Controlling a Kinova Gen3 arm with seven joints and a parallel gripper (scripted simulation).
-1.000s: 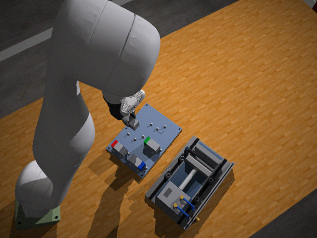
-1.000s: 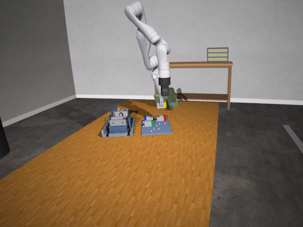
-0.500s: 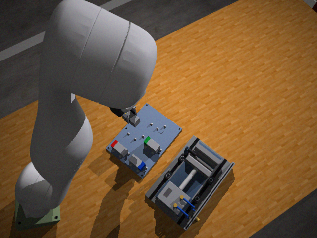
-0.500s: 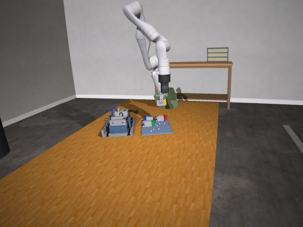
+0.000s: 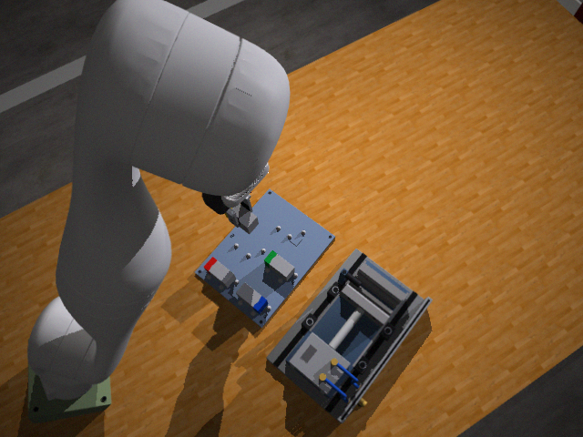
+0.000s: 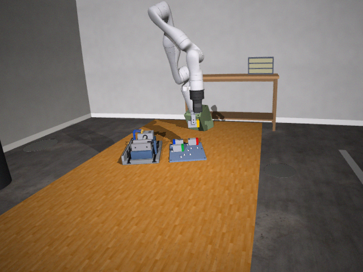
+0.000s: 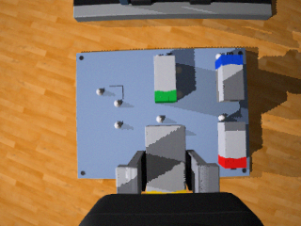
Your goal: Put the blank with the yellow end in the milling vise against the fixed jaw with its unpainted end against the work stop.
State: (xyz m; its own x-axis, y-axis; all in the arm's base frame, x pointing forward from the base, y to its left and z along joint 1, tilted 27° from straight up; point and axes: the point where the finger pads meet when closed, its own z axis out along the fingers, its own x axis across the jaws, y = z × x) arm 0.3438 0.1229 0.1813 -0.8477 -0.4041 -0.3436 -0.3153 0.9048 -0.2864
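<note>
Yellow paint caps one end of the blank with the yellow end (image 5: 248,220) (image 6: 197,123) (image 7: 166,157), which is raised clear of the slate-blue plate (image 5: 312,244) (image 6: 193,158) (image 7: 94,151) in the gripper (image 5: 240,212) (image 6: 193,122) (image 7: 166,164). The two fingers are pinching it by its opposite long sides, and in the exterior view its painted end faces right. As seen in that view, the milling vise (image 5: 287,345) (image 6: 142,154) (image 7: 171,11) stands to the left of the plate, apart from it, and the carried blank is outside the vise. Blue hoses (image 5: 334,388) (image 6: 134,134) are fitted at the vise's far end. Three other blanks are on the plate, separate from one another: the red-ended blank (image 5: 219,272) (image 6: 193,141) (image 7: 232,145) at the far right with its red end facing right, the blue-ended blank (image 5: 251,298) (image 6: 177,142) (image 7: 229,77) at the far left with its blue end facing left, and the green-ended blank (image 5: 280,267) (image 6: 177,147) (image 7: 165,77) on the left, nearer than the blue-ended one, its green end facing right. Small round-topped pegs stand up from the plate. The arm's green base (image 5: 70,406) (image 6: 206,117) is on the far side of the wooden surface (image 5: 424,141) (image 6: 176,211) (image 7: 38,113).
</note>
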